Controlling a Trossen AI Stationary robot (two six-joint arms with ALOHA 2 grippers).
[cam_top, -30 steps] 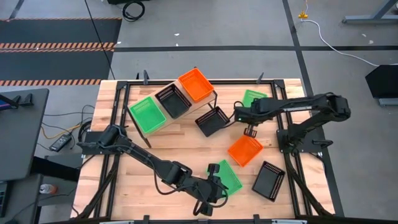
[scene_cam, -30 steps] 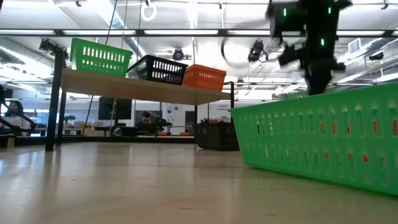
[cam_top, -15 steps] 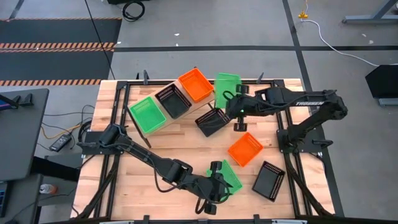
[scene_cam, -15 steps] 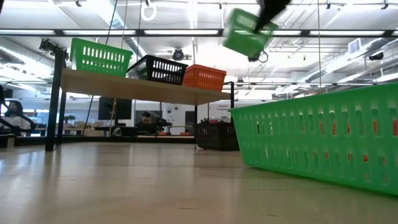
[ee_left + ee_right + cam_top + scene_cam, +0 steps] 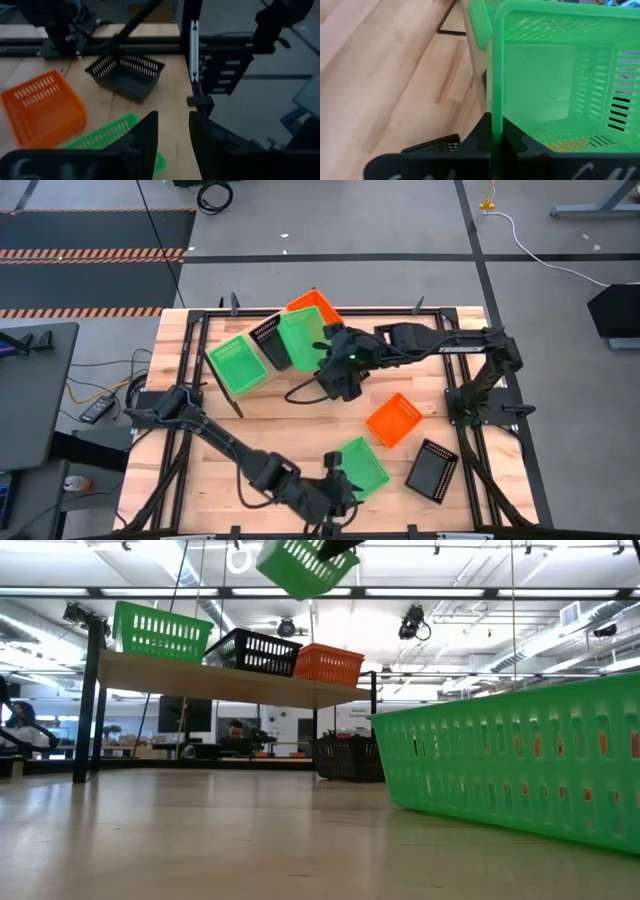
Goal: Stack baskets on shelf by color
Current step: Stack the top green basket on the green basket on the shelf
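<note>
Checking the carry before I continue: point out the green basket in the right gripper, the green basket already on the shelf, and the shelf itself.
Carried green basket (image 5: 300,337), high view, its floor.
Shelved green basket (image 5: 236,364), high view, its floor.
Shelf (image 5: 220,686), low view, board's front edge.
Right gripper (image 5: 496,134), right wrist view, at the clamped rim.

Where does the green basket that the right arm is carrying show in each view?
High view: green basket held over the shelf's middle, above the black basket.
Low view: top centre, above the shelf.
Left wrist view: not in it.
Right wrist view: fills the frame, right gripper clamping its rim.
Shared landmark: the shelf.
</note>
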